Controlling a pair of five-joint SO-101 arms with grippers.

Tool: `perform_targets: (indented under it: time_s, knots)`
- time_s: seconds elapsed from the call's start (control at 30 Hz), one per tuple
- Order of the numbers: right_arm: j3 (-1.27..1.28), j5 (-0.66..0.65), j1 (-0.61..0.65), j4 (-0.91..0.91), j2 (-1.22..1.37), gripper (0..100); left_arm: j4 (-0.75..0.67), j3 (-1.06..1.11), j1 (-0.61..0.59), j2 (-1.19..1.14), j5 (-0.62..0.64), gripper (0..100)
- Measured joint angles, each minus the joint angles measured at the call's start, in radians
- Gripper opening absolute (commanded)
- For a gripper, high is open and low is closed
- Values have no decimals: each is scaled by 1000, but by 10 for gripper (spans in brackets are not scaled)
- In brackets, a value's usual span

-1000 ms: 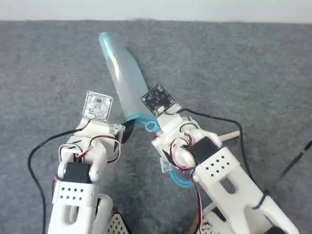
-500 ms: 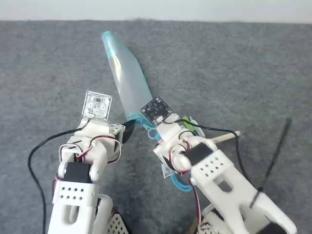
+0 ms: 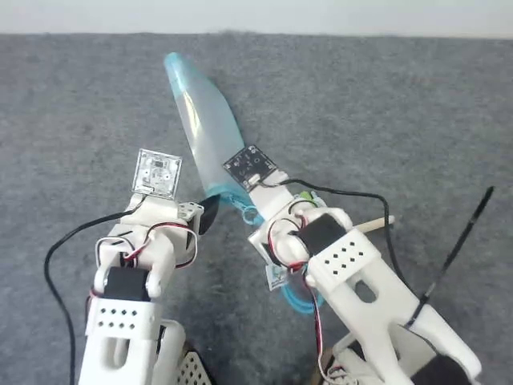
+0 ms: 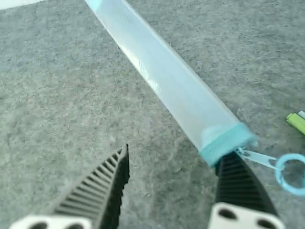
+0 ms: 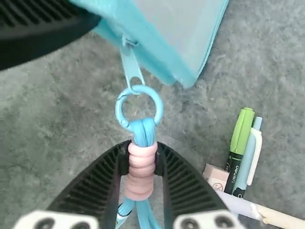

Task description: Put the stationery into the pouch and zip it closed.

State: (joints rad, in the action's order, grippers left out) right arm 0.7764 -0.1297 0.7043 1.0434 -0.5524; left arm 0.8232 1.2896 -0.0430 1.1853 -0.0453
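Observation:
A long translucent pouch (image 3: 207,128) with light-blue ends lies slanted on the grey carpet. In the left wrist view the pouch (image 4: 167,76) ends beside one black finger of my open left gripper (image 4: 176,155). Its zipper pull leads to a blue ring (image 5: 139,102). A blue strap with a pink bead (image 5: 141,169) hangs from that ring, and my right gripper (image 5: 141,149) is shut on the bead. A green marker (image 5: 238,140), a pale blue pen (image 5: 251,157), a small eraser (image 5: 215,177) and a wooden pencil (image 5: 269,215) lie on the carpet beside the right gripper.
In the high view both arms stand side by side at the near edge, the left gripper (image 3: 206,213) and right gripper (image 3: 258,218) meeting at the pouch's near end. The strap's loop (image 3: 298,301) trails under the right arm. A black cable (image 3: 465,241) runs at the right.
The right arm has lowered a little and turned while holding the strap. The pouch's near end swung slightly with it. The left arm has kept still.

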Motion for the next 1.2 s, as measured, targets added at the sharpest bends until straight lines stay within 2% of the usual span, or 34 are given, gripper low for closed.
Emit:
perform_targets:
  time_s: [0.13, 0.4, 0.6, 0.73, 0.93, 1.2]
  knots:
    - [-11, -32, 61, 18, 0, 6, -38, 0, -5, 0, 0, 273]
    - [-18, -38, 80, 31, -3, 6, -51, 0, -5, 0, 0, 273]
    - [-17, -38, 132, 31, -3, 6, -72, 2, -5, 0, 0, 336]
    - [-17, -38, 153, 31, -3, 6, -78, 5, -5, 0, 0, 334]
    - [-17, -61, 157, 31, -3, 6, -201, 83, -5, 0, 0, 334]
    - [-2, -71, 209, 31, -14, 6, -256, 103, -5, 0, 0, 333]
